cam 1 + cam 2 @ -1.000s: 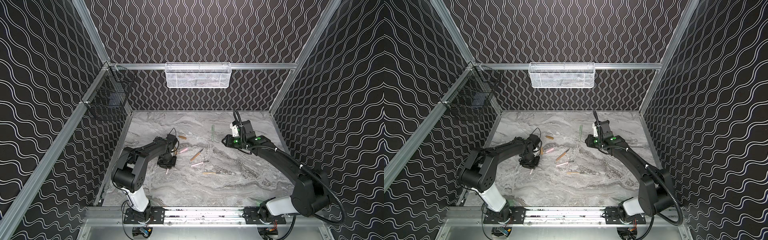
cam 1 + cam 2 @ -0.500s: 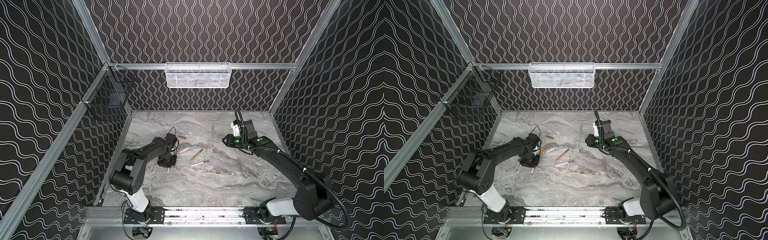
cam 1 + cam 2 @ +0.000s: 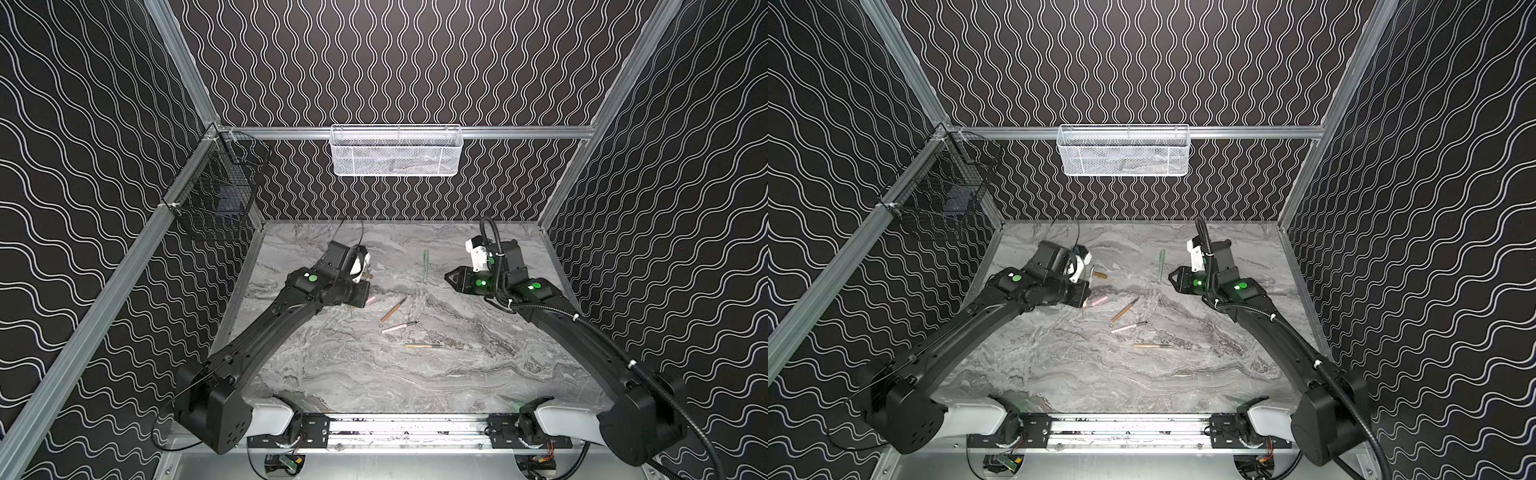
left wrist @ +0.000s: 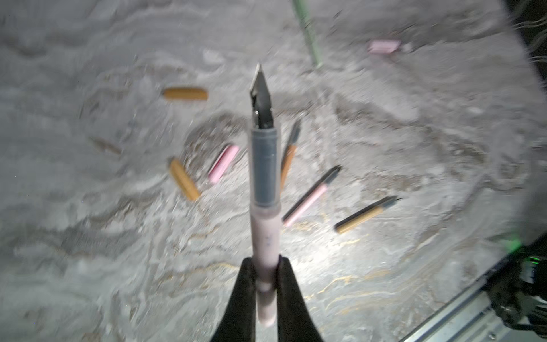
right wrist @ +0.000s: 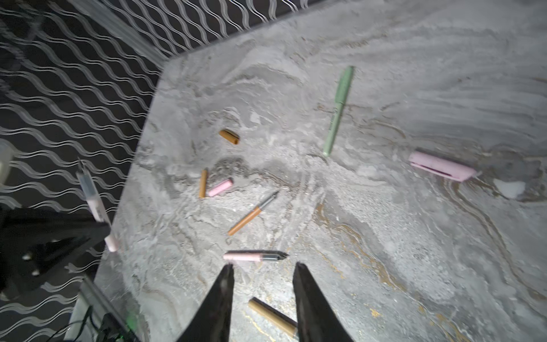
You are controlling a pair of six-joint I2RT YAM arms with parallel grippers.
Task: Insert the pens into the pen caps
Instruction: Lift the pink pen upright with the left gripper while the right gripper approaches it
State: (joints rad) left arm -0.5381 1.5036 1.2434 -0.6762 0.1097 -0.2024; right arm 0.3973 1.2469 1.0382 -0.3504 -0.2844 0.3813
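One pale pink pen [image 4: 264, 225] is clamped by its rear barrel in the left hand [image 4: 265, 260], with the nib pointing away from the wrist and the pen lifted off the bench [image 3: 374, 374]. The right hand [image 5: 264, 266] has its fingers apart with nothing between them, and hovers over the loose pens.

Step in hand (judgement): the pen is picked up, but its cap is not yet taken. Two pink caps lie free. One pink cap [image 5: 219, 187] is just beside a tan cap [image 5: 203, 183]. The other pink cap [image 5: 441, 165] lies apart, beyond the green pen [image 5: 339, 109].

The next move calls for the right hand to close on a pink cap, lift it, and turn its mouth to the nib with the axes in line. The nib is thin, so a skewed approach would likely catch the rim.

Loose on the bench and uncapped:
- tan pen [image 5: 251, 213]
- second tan pen [image 5: 272, 318]
- pink pen [image 5: 254, 256]

A second tan cap [image 5: 229, 136] is also loose. The green pen looks already capped.

Containers:
- White mesh basket [image 3: 353, 166] on the back rail: no pens or caps made out in it.
- Black wire basket [image 3: 208, 199] on the left wall: a dark shape inside, and I cannot tell what it is.
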